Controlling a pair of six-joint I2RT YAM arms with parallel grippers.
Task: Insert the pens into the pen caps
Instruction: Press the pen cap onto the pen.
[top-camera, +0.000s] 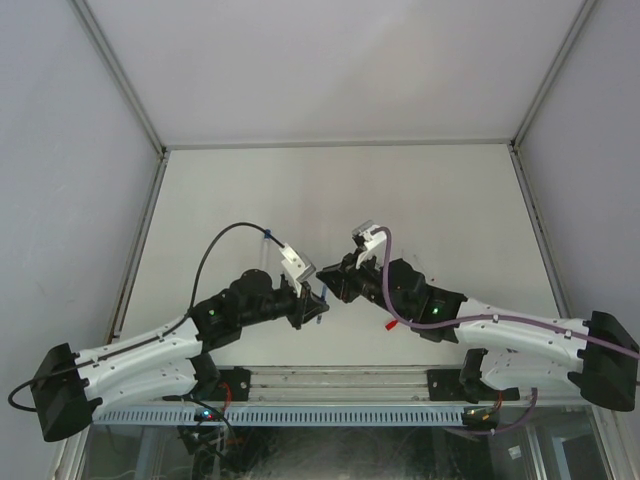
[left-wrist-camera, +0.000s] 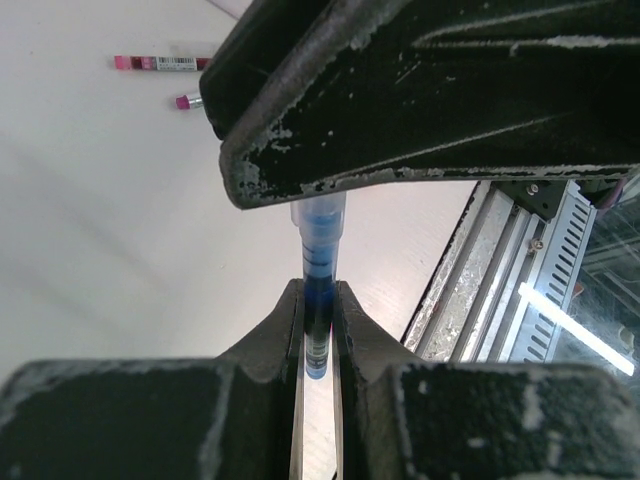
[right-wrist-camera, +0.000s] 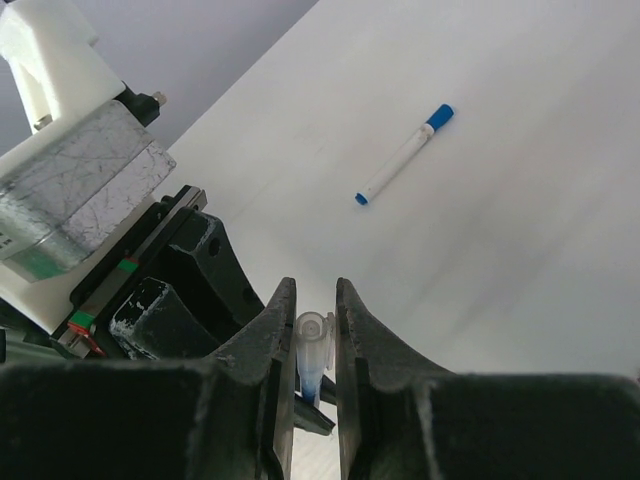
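The task is judged to be in mid-course, with one pairing under way above the white bench (right-wrist-camera: 520, 250). The left gripper (left-wrist-camera: 318, 288) is clamped on a blue-inked marker pen with a pale barrel (left-wrist-camera: 320, 262), and the right gripper (right-wrist-camera: 315, 285) is pinched shut on a stubby translucent plastic cap with blue showing inside (right-wrist-camera: 313, 345). The two meet tip to tip, and whether the pen is fully seated cannot be told. A white marker pen with a blue cap (right-wrist-camera: 404, 156) lies on the bench and looks finished. A magenta-ended pen with a barcode label (left-wrist-camera: 160, 63) and a second magenta-tipped piece (left-wrist-camera: 188, 101) lie together further off, their capping unclear, so they probably remain to be done
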